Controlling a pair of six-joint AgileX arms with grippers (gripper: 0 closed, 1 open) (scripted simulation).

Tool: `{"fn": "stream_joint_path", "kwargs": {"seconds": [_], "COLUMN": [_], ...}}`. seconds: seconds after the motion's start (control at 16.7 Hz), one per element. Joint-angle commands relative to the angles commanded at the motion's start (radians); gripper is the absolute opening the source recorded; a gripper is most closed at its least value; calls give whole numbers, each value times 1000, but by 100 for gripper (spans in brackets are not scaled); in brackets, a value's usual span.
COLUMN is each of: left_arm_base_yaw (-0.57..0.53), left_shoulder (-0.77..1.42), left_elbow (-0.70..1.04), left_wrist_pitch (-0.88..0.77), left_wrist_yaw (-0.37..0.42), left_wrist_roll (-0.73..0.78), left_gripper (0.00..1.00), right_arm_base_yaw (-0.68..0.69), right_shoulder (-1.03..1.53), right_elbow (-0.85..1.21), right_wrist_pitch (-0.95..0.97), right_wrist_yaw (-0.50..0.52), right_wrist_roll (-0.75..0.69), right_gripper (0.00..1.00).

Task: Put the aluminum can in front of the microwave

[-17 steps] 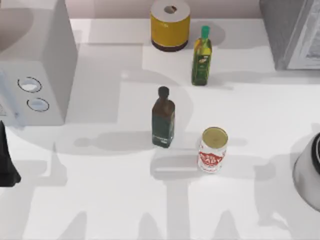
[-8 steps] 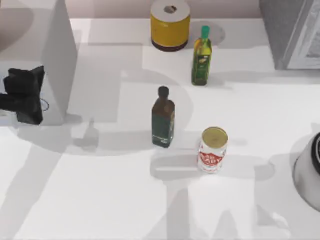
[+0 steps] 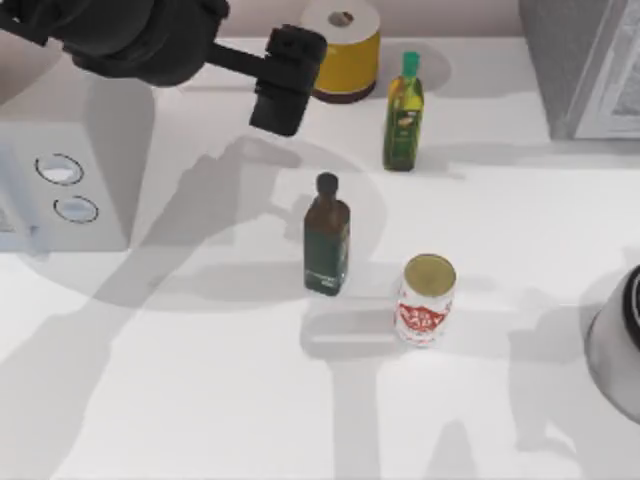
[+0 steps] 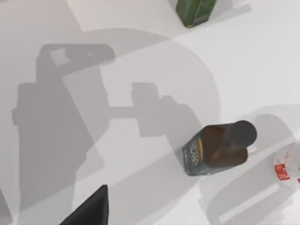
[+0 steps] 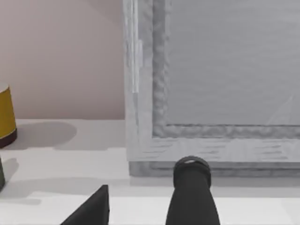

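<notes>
The microwave (image 3: 65, 170) fills the upper left of the top view, with bare table (image 3: 200, 400) before its dials. The left gripper (image 3: 283, 95) hangs at upper centre, fingers impossible to judge: the approach step, I judge. The aluminum can (image 3: 426, 300), lower right of centre, stands untouched just beside the dark bottle (image 3: 326, 237), which crowds the reach.
</notes>
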Motion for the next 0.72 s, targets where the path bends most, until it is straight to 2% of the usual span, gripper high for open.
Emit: {"fn": "stream_joint_path", "kwargs": {"seconds": [0.42,0.72], "left_arm_base_yaw": [-239,-316], "left_shoulder": [617,895], "left_elbow": [615,856], "left_wrist_pitch": [-394,-567], "left_wrist_yaw": [-14,-21], "left_wrist_roll": [1,2], "left_gripper": [100,100], "right_arm_base_yaw": [0,0], "right_shoulder": [0,0], "right_elbow": [0,0], "right_wrist_pitch": [0,0], "right_wrist_yaw": [0,0], "right_wrist_roll": [0,0], "right_gripper": [100,100]}}
